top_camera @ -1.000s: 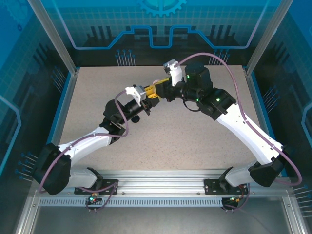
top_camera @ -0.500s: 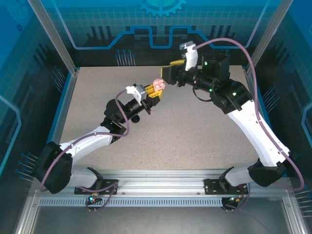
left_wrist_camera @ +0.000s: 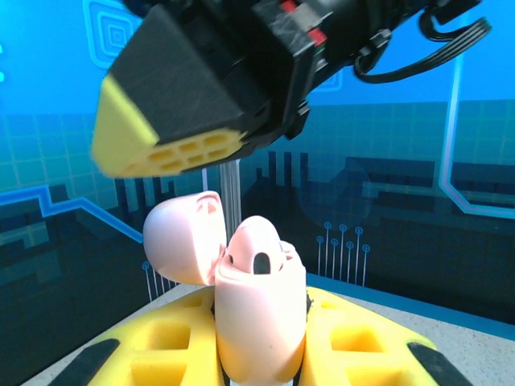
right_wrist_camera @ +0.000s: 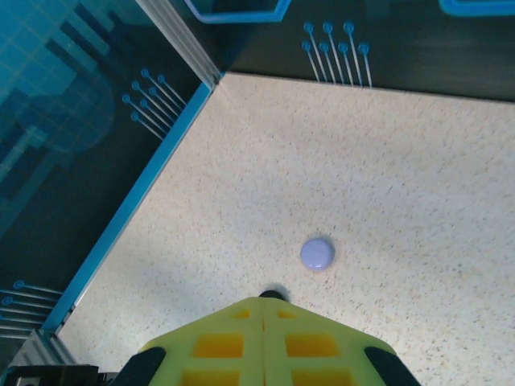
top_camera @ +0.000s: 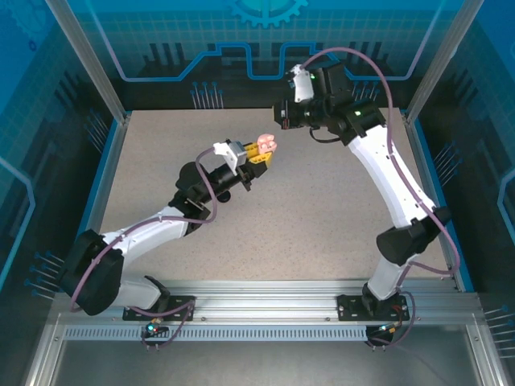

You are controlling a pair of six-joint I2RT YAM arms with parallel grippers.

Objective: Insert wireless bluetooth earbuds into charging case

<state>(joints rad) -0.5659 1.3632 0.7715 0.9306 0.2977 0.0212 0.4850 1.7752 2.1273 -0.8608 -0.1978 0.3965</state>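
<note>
The table (top_camera: pixel 322 233) had both arms reaching over its far half. The left gripper (top_camera: pixel 259 153) was clamped on the pink case (left_wrist_camera: pixel 259 322), holding it up off the table with the lid (left_wrist_camera: pixel 183 237) flipped open. The right gripper (top_camera: pixel 280 115) hung just beyond it, fingers pressed together. A lavender case (right_wrist_camera: pixel 317 254) sat on the table underneath. There was a dark speck (right_wrist_camera: pixel 272 294) on the table, maybe an earbud, too small to tell. Looked like mid-loading to me. Next move would need a bud's stem lined up over a socket, then eased in gently.

Closed right gripper (right_wrist_camera: pixel 264 304), lavender case (right_wrist_camera: pixel 317 254) near its tip, dark speck (right_wrist_camera: pixel 272 294), perhaps an earbud
</note>
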